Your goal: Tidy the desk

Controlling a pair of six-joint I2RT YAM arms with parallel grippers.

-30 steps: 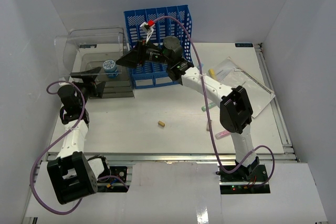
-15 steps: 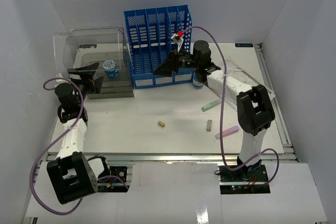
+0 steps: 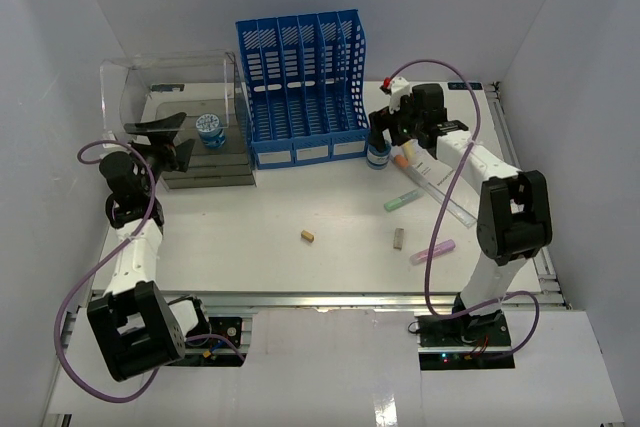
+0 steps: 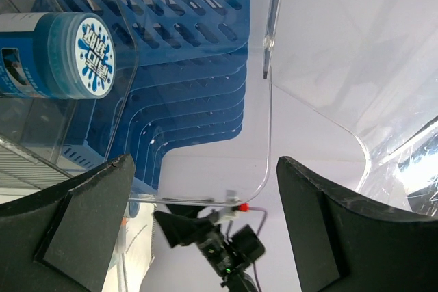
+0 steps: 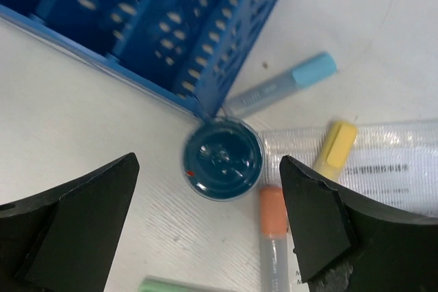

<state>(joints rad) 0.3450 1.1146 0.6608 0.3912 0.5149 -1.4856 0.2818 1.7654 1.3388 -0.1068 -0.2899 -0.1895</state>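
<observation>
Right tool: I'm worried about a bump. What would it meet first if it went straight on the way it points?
Probably the round dark-blue jar beside the blue file rack, which sits centred in the open right tool; depth is unclear.

The right tool (image 5: 207, 165) hangs with its two dark fingers (image 5: 82, 220) spread wide at the lower corners. Between them, on the white tabletop (image 5: 82, 94), sits a round dark-teal pot (image 5: 222, 158), just beside the corner of the blue slotted rack (image 5: 164, 18) filling the upper left. To its right lie a grey pen (image 5: 280, 85) with a pale blue cap, a yellow marker (image 5: 335, 143) overlapping a clear printed sleeve (image 5: 390, 162), and an orange-capped pen (image 5: 274, 227) below.
</observation>
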